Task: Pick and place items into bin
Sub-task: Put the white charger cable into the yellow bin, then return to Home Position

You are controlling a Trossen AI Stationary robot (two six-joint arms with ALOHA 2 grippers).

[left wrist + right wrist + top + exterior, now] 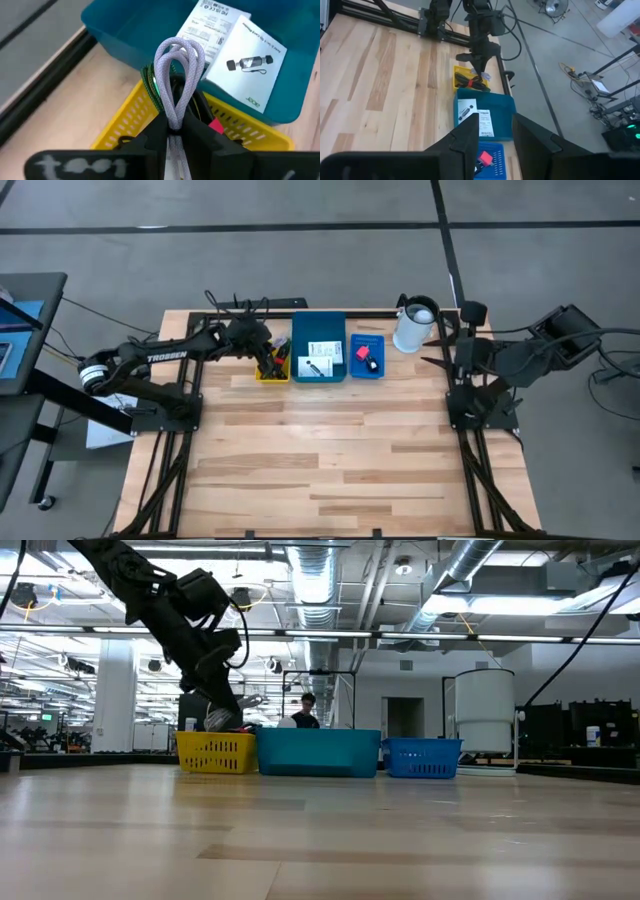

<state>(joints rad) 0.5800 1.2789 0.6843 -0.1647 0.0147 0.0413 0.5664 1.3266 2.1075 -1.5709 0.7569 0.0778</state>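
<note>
Three bins: yellow basket, teal bin, blue basket.
Left gripper: above yellow basket, pinching looped lavender cable.
Right gripper: parked at table's right edge, fingers parted, empty.
White cards: inside teal bin.

"TROSSEN" on left arm, "acer" logo on white card in teal bin

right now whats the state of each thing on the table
left gripper: over the yellow bin, pinching a looped grey cable
right gripper: open, parked at the table's right edge
teal bin: holds two white cards
blue bin: holds a pink-red piece
white jug: upright
</note>
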